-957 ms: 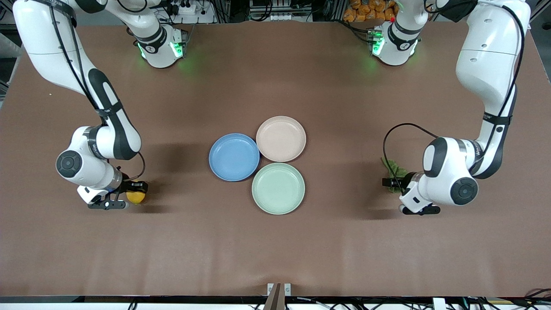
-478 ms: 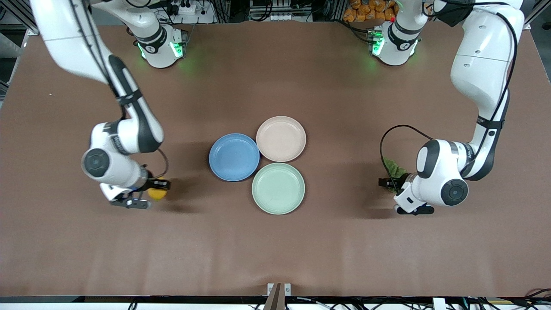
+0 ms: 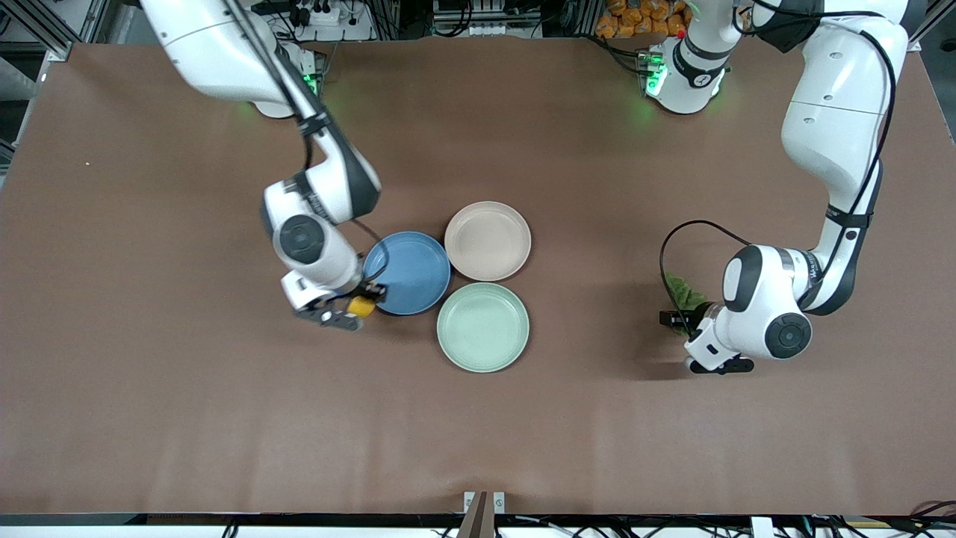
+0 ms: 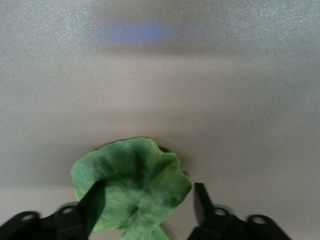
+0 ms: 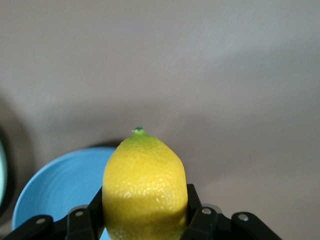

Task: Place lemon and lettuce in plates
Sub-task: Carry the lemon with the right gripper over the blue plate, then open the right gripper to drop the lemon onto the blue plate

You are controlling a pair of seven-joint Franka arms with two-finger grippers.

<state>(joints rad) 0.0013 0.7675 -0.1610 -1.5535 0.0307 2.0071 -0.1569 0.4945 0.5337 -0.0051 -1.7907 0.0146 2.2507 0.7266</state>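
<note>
My right gripper [image 3: 364, 305] is shut on the yellow lemon [image 3: 363, 305] and holds it over the blue plate's [image 3: 407, 273] rim, on the side toward the right arm's end of the table. In the right wrist view the lemon [image 5: 145, 190] sits between the fingers with the blue plate [image 5: 55, 190] under it. The beige-pink plate [image 3: 488, 240] lies bare beside the blue one. My left gripper [image 3: 674, 317] is low and open at the dark green lettuce leaf [image 3: 681, 290] on the table near the left arm's end. In the left wrist view the leaf [image 4: 132, 185] lies between the spread fingers [image 4: 95, 205].
A pale mint-green plate [image 3: 483, 326] lies nearer the front camera, touching both other plates; its edge shows in the right wrist view [image 5: 1, 170]. A black cable [image 3: 694, 224] loops above the lettuce. The brown table [image 3: 478, 433] stretches wide around the plates.
My right arm has carried the lemon from the right arm's end of the table to the blue plate's edge. My left gripper has stayed at the lettuce, shifting only slightly.
</note>
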